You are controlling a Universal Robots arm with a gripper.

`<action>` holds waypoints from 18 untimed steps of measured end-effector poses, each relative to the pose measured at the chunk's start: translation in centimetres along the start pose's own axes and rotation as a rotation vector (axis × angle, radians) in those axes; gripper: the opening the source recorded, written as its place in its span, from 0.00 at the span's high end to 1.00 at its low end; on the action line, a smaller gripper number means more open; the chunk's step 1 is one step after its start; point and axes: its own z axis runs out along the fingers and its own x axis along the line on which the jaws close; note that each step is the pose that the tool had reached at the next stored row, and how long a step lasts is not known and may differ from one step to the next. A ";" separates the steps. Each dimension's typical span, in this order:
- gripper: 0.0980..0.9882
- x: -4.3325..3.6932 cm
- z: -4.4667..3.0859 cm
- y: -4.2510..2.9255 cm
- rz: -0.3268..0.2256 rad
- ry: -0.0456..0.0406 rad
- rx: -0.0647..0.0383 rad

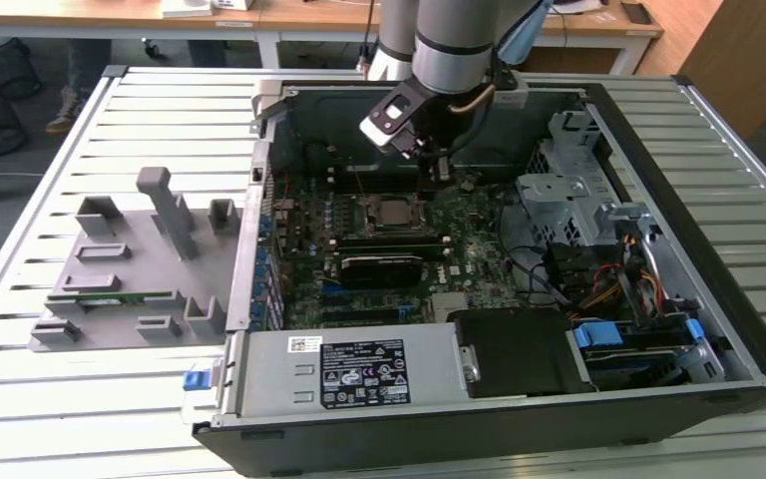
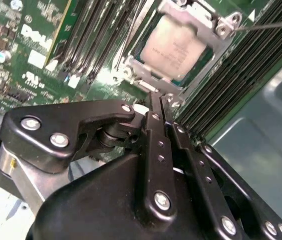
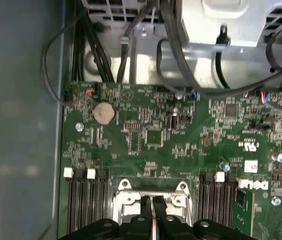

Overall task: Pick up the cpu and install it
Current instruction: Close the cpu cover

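The cpu, a flat square chip with a silver-white top, lies in the socket frame on the green motherboard inside the open computer case. In the exterior view the cpu sits mid-board, and my gripper hangs just above and behind it. In the second wrist view my gripper is shut, its black fingers pressed together with nothing between them, the tips close to the socket's edge. The first wrist view has the same shut gripper over the metal bracket.
A grey fixture with a green memory stick lies on the slatted table at the exterior view's left. Inside the case are the power supply, a drive cage, loose cables, memory slots and a coin battery.
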 end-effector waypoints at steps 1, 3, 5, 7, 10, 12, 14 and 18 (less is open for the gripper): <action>0.93 0.01 0.10 -0.29 0.000 0.0000 0.000; 0.93 0.04 0.29 -1.08 0.000 0.0000 0.000; 0.93 0.07 0.45 -1.97 0.000 -0.0002 0.000; 0.93 0.11 0.54 -2.74 0.000 -0.0001 0.000; 0.93 0.14 0.55 -3.57 0.000 -0.0001 0.000; 0.93 0.16 0.55 -4.11 0.000 0.0000 0.000; 0.93 0.19 0.57 -4.74 0.000 -0.0001 0.000; 0.93 0.22 0.72 -5.47 0.000 0.0001 0.000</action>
